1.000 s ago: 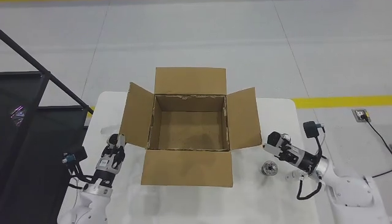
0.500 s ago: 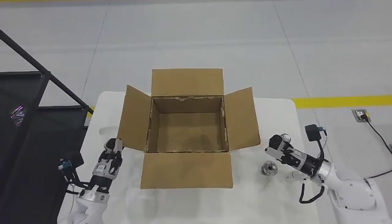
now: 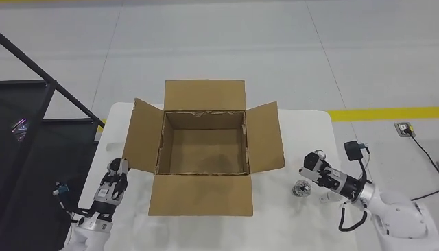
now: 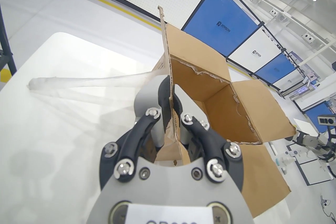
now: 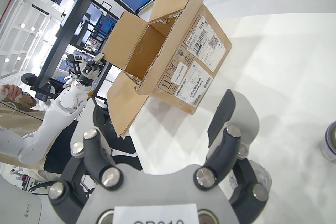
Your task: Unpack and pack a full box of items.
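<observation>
A white table (image 3: 309,131) carries an open cardboard box (image 3: 202,195) (image 4: 236,109) (image 5: 199,57) with its four flaps spread. The left gripper (image 3: 115,181) (image 4: 172,99), at the box's left side, pinches the edge of that side's flap. The right gripper (image 3: 313,163), right of the box, is spread wide and holds nothing. A small can (image 3: 300,188) (image 5: 329,142) stands right of the box, near the right gripper.

White table (image 3: 305,124) on pale floor (image 3: 206,38). Yellow floor line (image 3: 384,113) to the right. Black rack (image 3: 41,169) to the left. Floor socket (image 3: 403,128) beside the line.
</observation>
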